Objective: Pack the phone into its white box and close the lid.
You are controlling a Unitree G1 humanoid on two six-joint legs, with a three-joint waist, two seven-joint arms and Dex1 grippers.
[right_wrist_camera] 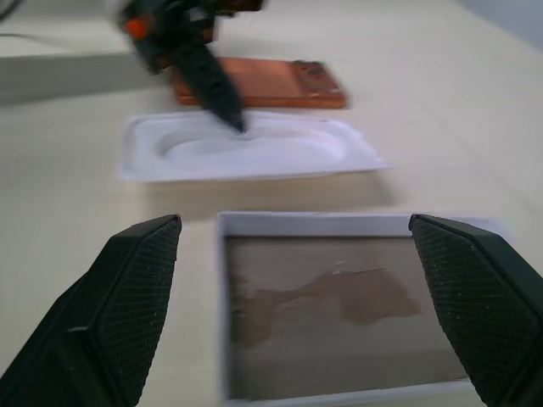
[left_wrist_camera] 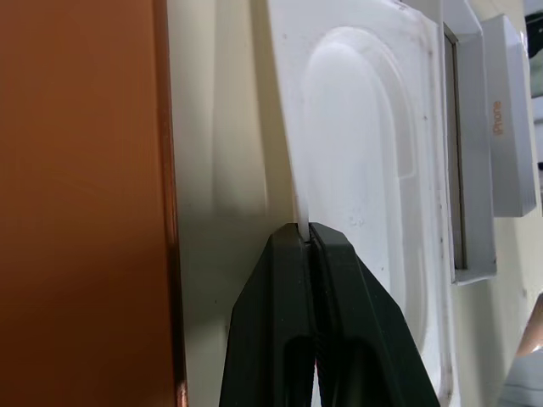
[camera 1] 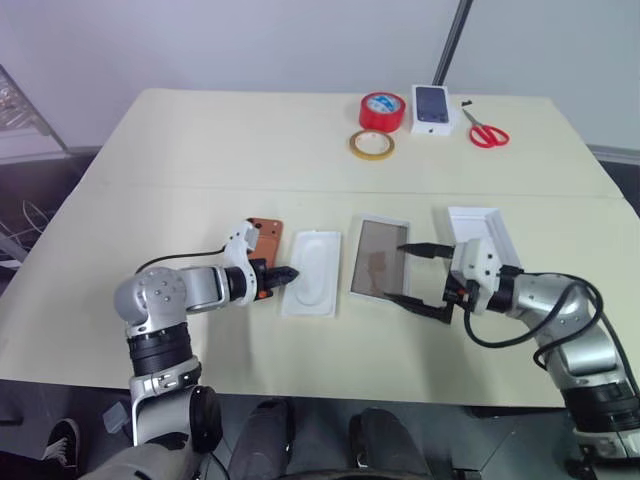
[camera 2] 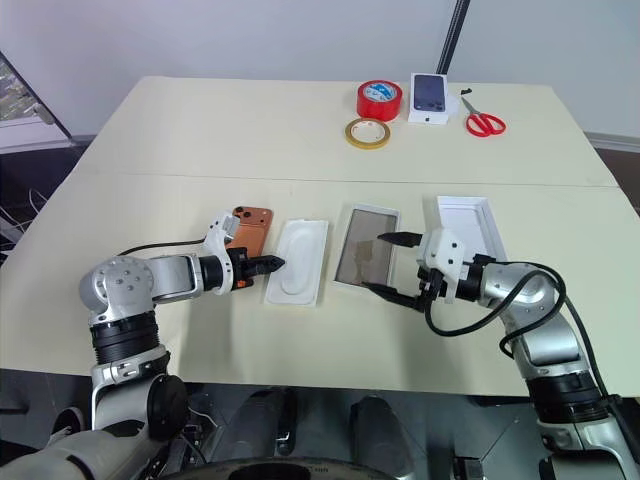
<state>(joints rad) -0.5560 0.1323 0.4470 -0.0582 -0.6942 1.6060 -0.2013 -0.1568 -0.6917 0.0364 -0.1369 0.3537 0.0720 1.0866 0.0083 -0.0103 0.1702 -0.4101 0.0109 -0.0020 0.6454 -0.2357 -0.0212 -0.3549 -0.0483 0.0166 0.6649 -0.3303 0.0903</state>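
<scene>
Currently, four items are seen in a row across the near half of the pale beige surface (camera 1: 200,150). From the robot's left: the slim orange phone (camera 1: 265,238), lying flat with its camera block at the far end; the flat white moulded insert with an oval recess (camera 1: 313,272); the shallow white box with a dull brownish-grey floor (camera 1: 377,258); and the white rectangular lid (camera 1: 482,232), lying with its plain inside facing up. The phone is outside the white box, with the insert lying between the two. The lid is off the box, just beside it on the robot's right.

The left gripper (camera 1: 285,273) is seen at the insert's left edge. In the left wrist view its jaws are pressed together on the thin white rim of the insert (left_wrist_camera: 365,186), with the phone (left_wrist_camera: 85,203) just beside them.

The right gripper (camera 1: 413,278) is held at the near right side of the white box, jaws spread wide apart, nothing between them. In the right wrist view the two black fingers (right_wrist_camera: 110,305) flank the box (right_wrist_camera: 339,297) without touching it.

Near the far edge of the surface are noted a red tape roll (camera 1: 382,110), a yellowish tape roll (camera 1: 371,144), a small white box picturing a dark phone (camera 1: 432,108) and red-handled scissors (camera 1: 487,132).
</scene>
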